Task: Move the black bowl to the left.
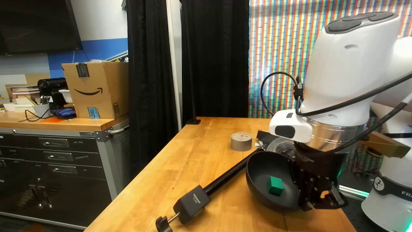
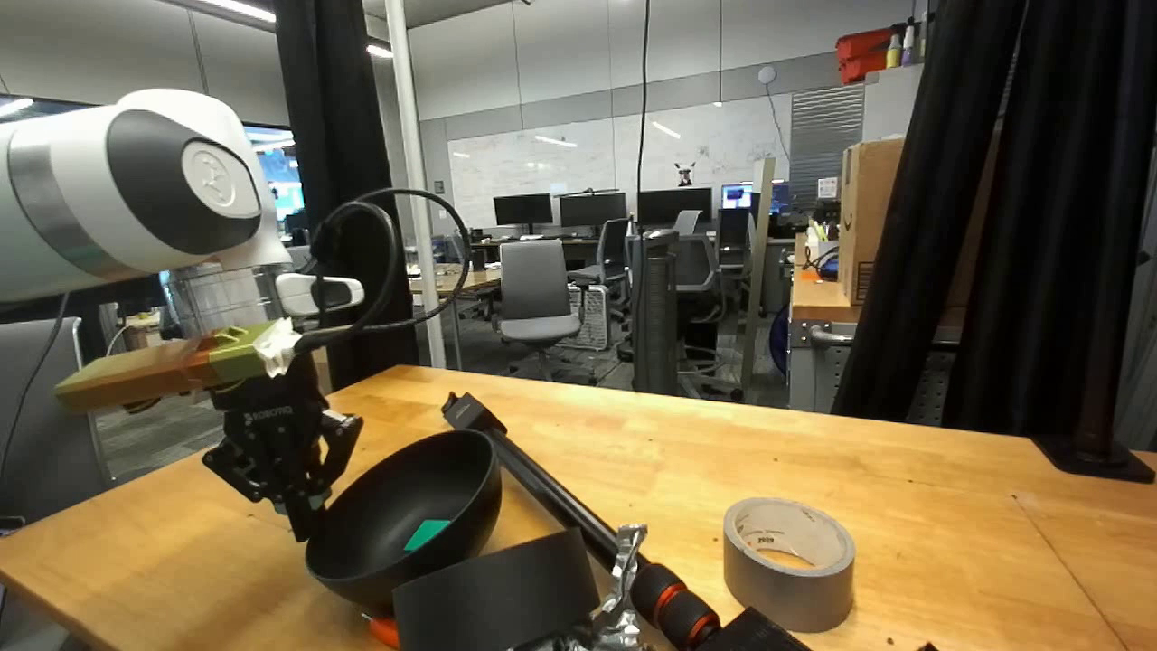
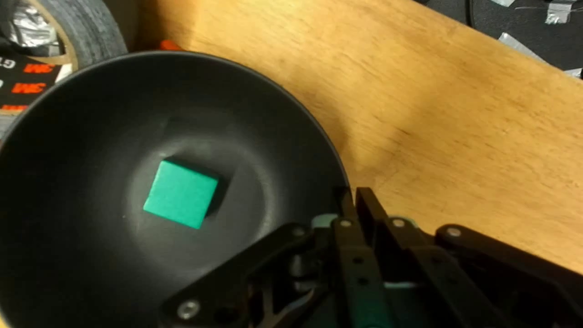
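Pole (image 1: 225, 178), 1, black, lying slantwise on the desk (image 1: 190, 151); clamp end toward the near corner opposite the arm (image 1: 351, 71), far end toward the arm-side edge.

Bowl (image 1: 262, 172), 1, black, over the desk near the arm-side edge, beside the pole; tilted in both exterior views. Whether its underside touches the desk cannot be told.

Block (image 1: 276, 185), 1, green, inside the bowl on its floor.

Gripper (image 3: 353, 198), 1, black; 2 fingers (image 3: 358, 257) clamped on the bowl's rim, which runs in between the tips in the wrist view.

Arm, 1, white, reaching in over the arm-side edge; its base (image 1: 381, 199) stands beyond that edge.

Dark roll (image 2: 497, 592), 1, tape, just beside the bowl on its far side; contact cannot be told.

Foil (image 2: 622, 592), 1 piece, crumpled, silver, by the dark roll and the pole.

Grey roll (image 1: 241, 143), 1, tape, hole upward, past the pole toward the far edge, apart from the bowl.

Stand base (image 1: 193, 122), 1, black, at the far corner opposite the arm.

Striped sheet (image 1: 283, 38), 1, multicoloured, hanging past the far edge.

Curtains (image 1: 215, 64), 2 in an exterior view, black, hanging past the far edge and that same corner.

Cabinet (image 1: 64, 187), 1, dark, with a wooden top, past the edge opposite the arm.

Box (image 1: 93, 96), 1, cardboard, on the cabinet.

Screen (image 1: 35, 25), 1, dark, on the wall (image 1: 99, 19) above.
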